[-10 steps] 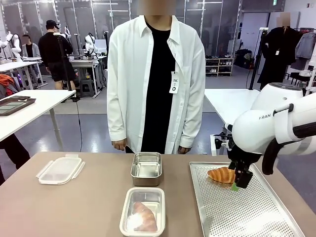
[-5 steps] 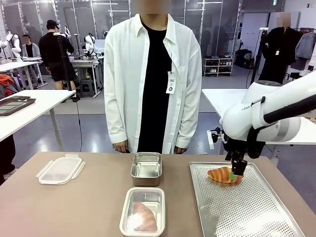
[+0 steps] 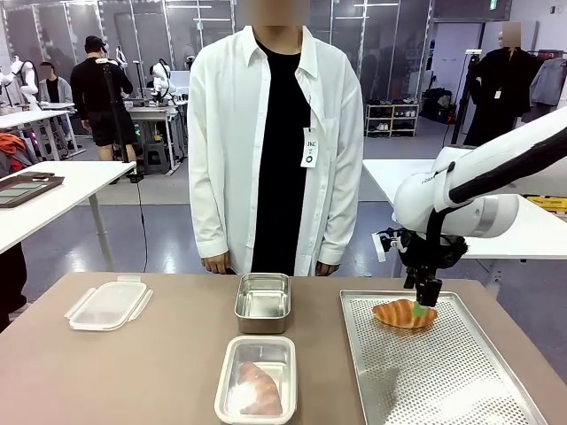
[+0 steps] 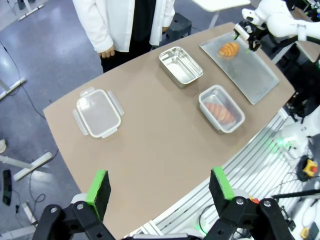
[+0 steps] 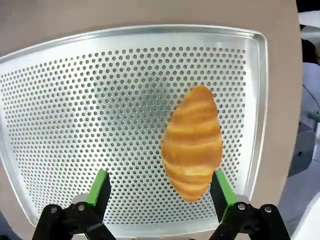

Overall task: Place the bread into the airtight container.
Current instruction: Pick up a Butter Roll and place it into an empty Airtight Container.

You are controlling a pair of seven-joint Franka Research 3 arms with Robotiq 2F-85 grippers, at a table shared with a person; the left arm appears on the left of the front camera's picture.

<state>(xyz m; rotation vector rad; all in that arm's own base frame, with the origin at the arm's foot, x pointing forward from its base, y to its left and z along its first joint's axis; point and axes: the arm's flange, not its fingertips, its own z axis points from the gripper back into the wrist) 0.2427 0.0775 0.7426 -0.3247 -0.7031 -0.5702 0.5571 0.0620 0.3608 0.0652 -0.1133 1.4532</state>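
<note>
The left gripper point(image 4: 159, 185) hangs high over the table point(image 4: 150, 145), fingers apart, well away from the bread. The container point(image 3: 256, 379) sits mid-table. Right of it, on the tray point(image 3: 443, 381), the croissant point(image 5: 192, 142) lies just below the right gripper point(image 5: 160, 182), whose fingers stand apart; its long axis crosses their gap, off-centre toward one finger

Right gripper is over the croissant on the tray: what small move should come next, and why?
Probably a slight sideways shift, then a descent. The right gripper is open above the croissant on the perforated tray, but in the wrist view the croissant lies off-centre, close to one finger. Centring first should let the jaws straddle it.
</note>
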